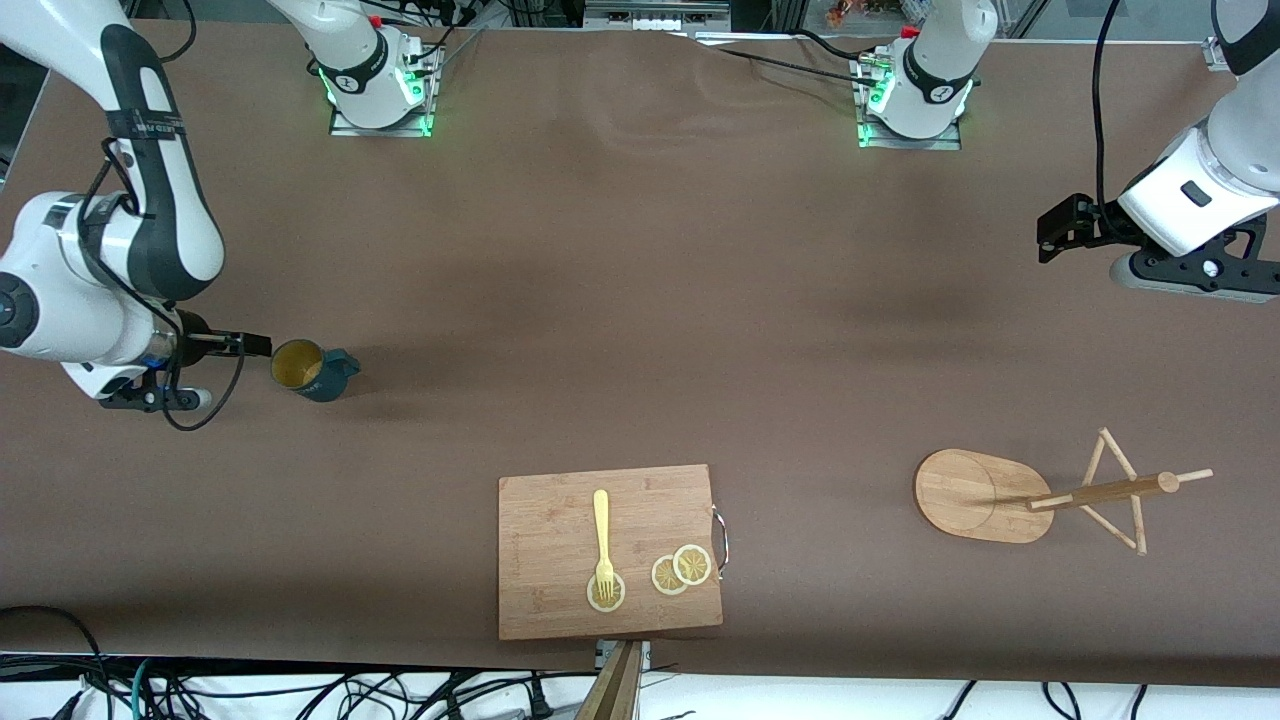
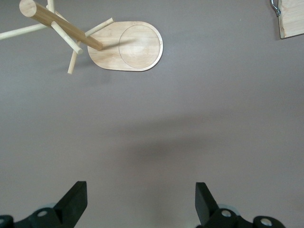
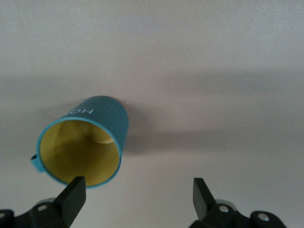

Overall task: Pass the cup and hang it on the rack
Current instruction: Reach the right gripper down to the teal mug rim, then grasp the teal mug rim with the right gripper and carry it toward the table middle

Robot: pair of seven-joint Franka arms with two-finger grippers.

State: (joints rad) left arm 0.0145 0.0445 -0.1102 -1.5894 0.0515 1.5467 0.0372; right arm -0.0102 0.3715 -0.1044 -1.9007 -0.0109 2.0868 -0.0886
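Currently right gripper (image 1: 250, 345) released beside upright teal-blue yellow-lined cup (image 1: 312, 371); off-centre approach could tip it. Left gripper (image 1: 1062, 232) released, waiting above brown table (image 1: 640, 280).

text: "HO…", perhaps partly hidden | on: cup (image 3: 97, 128) wall

One cup (image 1: 312, 371); one rack (image 1: 1040, 492), four peg ends showing. One wooden cutting board (image 1: 560, 520) carrying one yellow fork (image 1: 602, 540) and three lemon slices (image 1: 681, 570). Two arms, two grippers: right gripper (image 1: 255, 345), left gripper (image 1: 1050, 232).
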